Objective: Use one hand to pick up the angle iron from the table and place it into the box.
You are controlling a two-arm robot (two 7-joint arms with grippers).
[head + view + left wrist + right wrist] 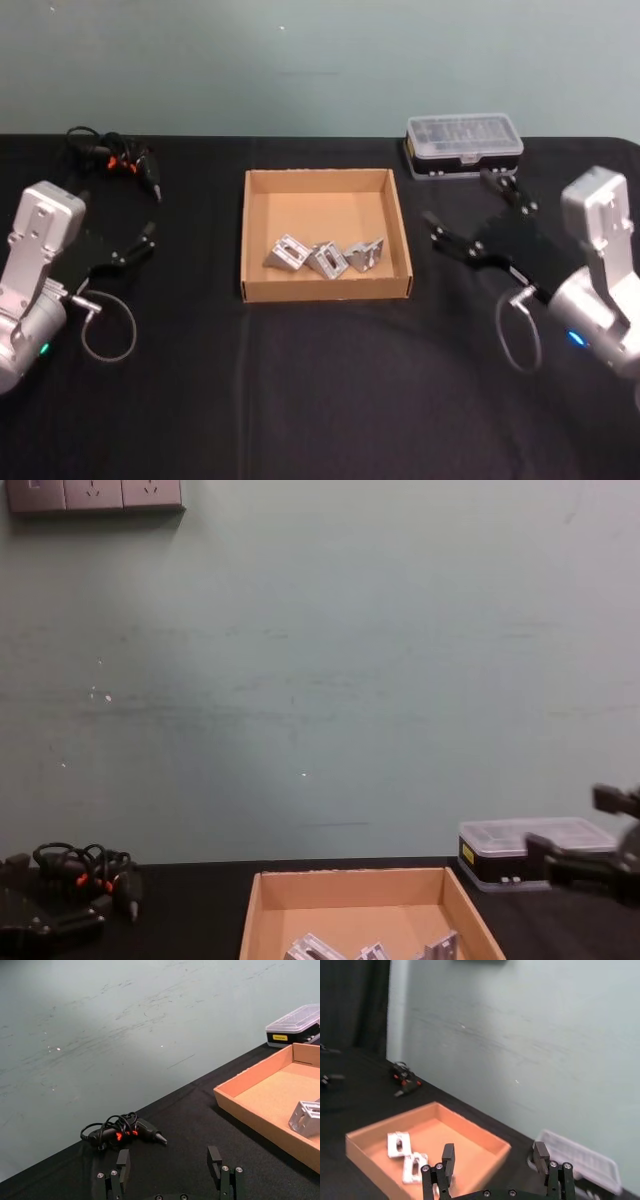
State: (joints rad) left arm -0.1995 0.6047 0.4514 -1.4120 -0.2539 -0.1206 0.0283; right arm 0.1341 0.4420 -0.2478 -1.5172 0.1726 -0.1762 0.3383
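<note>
Three angle irons (322, 256) lie together in the near half of the box (256, 182), which sits mid-table between the two arms; none shows on the bare black table (320, 400). By that, the placing looks already done. The right gripper (478, 222) hangs just right of the box, above the table, with its jaws spread and nothing between them. The left gripper (142, 222) rests parked well to the left, also spread and empty.

Each bracket is small, rigid metal, probably light for its size but hard and slick, so a pinch across one flat flange should hold better than across the angled corner. The box walls are low, leaving an easy drop from above. A plastic organiser case (464, 144) stands beyond the right gripper, and a corded tool (115, 160) lies at the far left; the near side of the table is open room.
</note>
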